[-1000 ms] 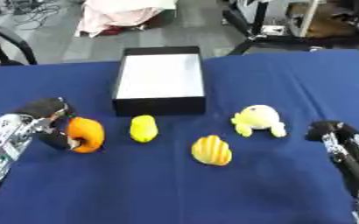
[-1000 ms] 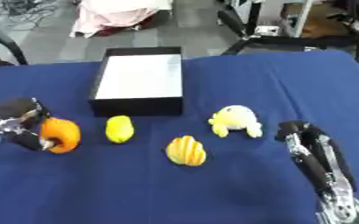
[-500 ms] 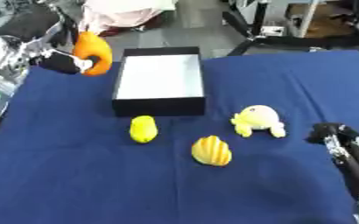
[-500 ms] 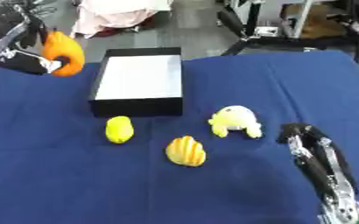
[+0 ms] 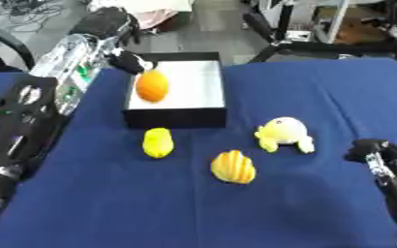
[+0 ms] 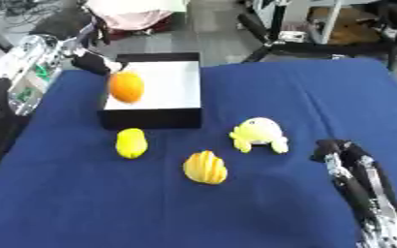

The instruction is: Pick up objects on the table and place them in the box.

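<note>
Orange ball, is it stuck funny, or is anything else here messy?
Nothing stands out. The orange ball is at the left edge of the black box, by the left hand. The three yellow toys sit apart on the blue cloth, none broken or spilled.

A deep blue cloth (image 5: 303,92) covers the table from edge to edge. Beyond its far side runs grey floor (image 5: 210,29), where a pink and white bundle (image 6: 134,12) lies, black stand legs (image 5: 274,36) splay out, and cables (image 5: 24,7) trail at upper left.
</note>
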`<state>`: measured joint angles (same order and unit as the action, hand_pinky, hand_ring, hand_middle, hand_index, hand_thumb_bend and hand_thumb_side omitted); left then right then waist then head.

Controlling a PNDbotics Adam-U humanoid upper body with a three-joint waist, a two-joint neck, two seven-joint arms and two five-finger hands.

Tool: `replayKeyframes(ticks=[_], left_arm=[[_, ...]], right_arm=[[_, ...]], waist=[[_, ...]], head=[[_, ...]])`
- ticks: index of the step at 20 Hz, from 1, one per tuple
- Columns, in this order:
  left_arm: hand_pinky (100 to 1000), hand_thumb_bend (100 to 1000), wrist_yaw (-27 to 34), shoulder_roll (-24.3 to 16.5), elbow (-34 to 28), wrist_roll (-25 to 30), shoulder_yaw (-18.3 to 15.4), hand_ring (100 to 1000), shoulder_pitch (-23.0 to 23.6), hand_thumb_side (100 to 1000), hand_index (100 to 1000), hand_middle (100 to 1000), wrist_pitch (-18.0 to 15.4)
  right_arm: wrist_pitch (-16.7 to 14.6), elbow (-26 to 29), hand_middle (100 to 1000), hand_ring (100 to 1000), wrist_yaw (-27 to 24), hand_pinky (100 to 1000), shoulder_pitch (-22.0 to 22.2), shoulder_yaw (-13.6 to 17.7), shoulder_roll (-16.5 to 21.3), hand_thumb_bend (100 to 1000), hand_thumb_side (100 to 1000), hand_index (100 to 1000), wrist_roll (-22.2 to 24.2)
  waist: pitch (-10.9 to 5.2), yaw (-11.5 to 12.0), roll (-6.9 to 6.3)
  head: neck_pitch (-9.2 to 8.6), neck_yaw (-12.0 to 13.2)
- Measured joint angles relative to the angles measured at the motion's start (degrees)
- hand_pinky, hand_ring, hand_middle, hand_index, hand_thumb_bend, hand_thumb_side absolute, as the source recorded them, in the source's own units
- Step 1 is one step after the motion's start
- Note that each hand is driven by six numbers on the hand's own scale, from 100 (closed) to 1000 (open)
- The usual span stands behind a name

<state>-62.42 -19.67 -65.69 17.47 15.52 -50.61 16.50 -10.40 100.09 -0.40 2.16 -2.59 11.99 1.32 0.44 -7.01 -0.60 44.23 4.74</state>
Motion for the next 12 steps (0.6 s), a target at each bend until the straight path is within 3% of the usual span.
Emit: replayKeyframes(ticks=[2, 6, 8, 12], left_arm=[[606, 534, -1.89, 2.09, 3.19, -1.78, -1.13, 452, -0.52, 452, 621, 409, 1.74], [666, 634, -5.91, 5.47, 9.76, -5.66, -3.22, 531, -1.86, 477, 718, 511, 3.95], [691, 740, -7.91, 6.39, 12.92, -7.72, -4.28, 575, -2.53, 515, 762, 567, 3.65], [725, 796, -8.54, 6.6, 15.47, -11.6, -5.3, 627, -2.67, 556, 808, 630, 1.33]], right_arm=[[-0.08, 0.0, 535, 582, -0.16, 695, -0.17, -0.28, -0.23, 100, 610, 657, 0.23], [-0.05, 0.0, 535, 582, -0.38, 695, -0.45, -0.41, -0.6, 100, 609, 657, 0.57], [-0.08, 0.0, 535, 582, -0.39, 695, -0.59, -0.45, -0.66, 100, 609, 657, 0.61], [-0.08, -0.01, 535, 582, -0.39, 696, -0.6, -0.43, -0.68, 100, 607, 658, 0.61]], waist=[[0.01, -0.45, 0.12], [0.02, -1.0, 0.31], [0.03, -1.02, 0.34], [0.03, -0.64, 0.34]], head=[[0.0, 0.43], [0.0, 0.87], [0.0, 0.98], [0.0, 0.8]])
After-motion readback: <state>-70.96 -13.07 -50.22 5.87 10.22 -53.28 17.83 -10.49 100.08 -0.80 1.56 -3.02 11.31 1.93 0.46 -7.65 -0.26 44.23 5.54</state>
